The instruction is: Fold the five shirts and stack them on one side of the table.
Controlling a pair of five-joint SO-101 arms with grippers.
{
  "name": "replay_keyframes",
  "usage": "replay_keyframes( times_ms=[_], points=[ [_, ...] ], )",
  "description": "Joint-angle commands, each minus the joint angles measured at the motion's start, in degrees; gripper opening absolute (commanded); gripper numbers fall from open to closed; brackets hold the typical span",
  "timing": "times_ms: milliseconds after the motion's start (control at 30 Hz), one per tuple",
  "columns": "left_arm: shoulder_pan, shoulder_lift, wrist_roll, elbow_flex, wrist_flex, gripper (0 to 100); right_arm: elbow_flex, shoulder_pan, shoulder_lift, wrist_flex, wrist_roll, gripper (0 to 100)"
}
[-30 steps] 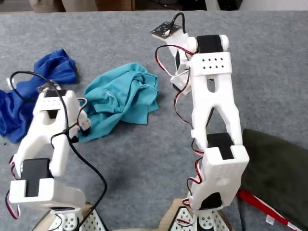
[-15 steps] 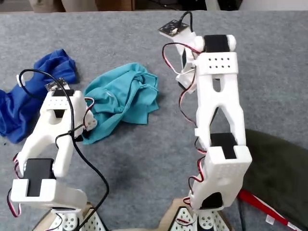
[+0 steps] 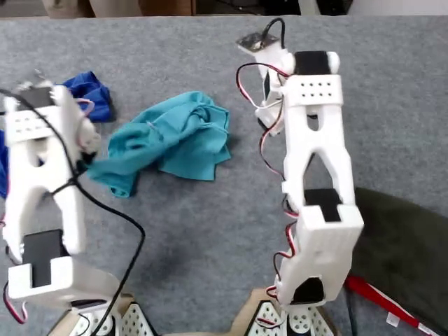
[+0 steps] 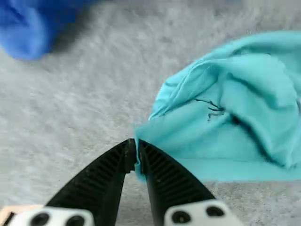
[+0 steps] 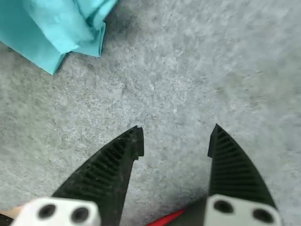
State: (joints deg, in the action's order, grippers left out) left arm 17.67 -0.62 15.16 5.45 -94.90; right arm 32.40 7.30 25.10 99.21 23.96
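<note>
Grey felt table: left gripper pinches teal shirt (right gripper gapes)

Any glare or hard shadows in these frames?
High view: even light, no glare, soft shadow beside the teal shirt. Left wrist view: dim shadow beside the blue shirt. Right wrist view: faint shadow under the teal shirt, nothing hard.
</note>
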Motion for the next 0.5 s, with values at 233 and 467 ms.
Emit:
replay_keyframes(
  times_ms=[233,467],
  points=[
    [18.02,-0.84,-8.0,31.65,-5.8,2,7.25,8.13,5.32,1.58,-1.58,23.1],
    [22.51,-0.48,-8.7,33.14,-5.8,2,7.25,14.81,8.48,1.67,-1.67,23.1]
  ],
)
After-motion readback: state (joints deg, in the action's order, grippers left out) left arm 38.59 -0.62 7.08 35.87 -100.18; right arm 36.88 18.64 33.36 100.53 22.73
